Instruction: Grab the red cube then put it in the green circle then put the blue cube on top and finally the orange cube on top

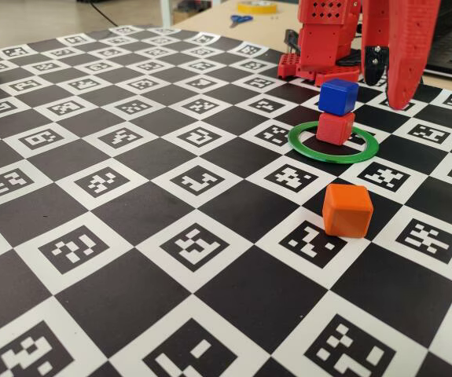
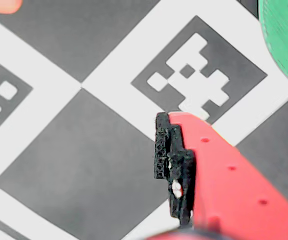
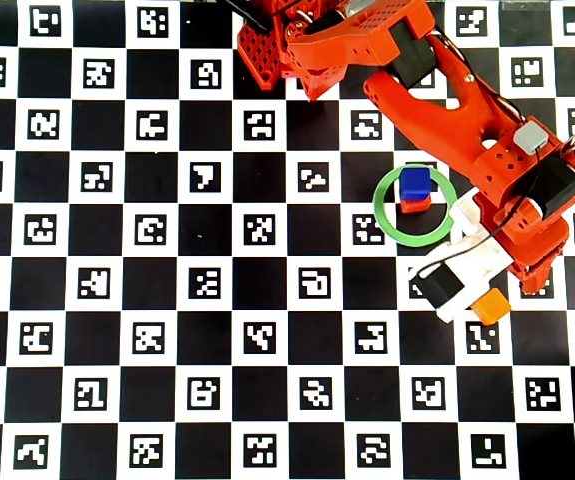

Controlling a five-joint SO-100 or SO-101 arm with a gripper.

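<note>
Orange cube (image 1: 347, 210) nearest, loose on desk (image 1: 131, 259), near green circle (image 1: 332, 144). Blue cube (image 1: 338, 96) sits on red cube (image 1: 336, 127) inside circle. Fingers (image 2: 171, 165) empty; open or closed: cannot tell. Risk: careless approach or off-centre placement topples stack.

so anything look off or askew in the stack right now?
Slightly. In the fixed view the blue cube sits on the red cube inside the green circle, but it is twisted relative to it and overhangs its edges. The orange cube stands outside the ring, not yet stacked.

Checkerboard marker mat (image 1: 131, 228), scissors (image 1: 240, 19), tape roll (image 1: 257, 6).
</note>
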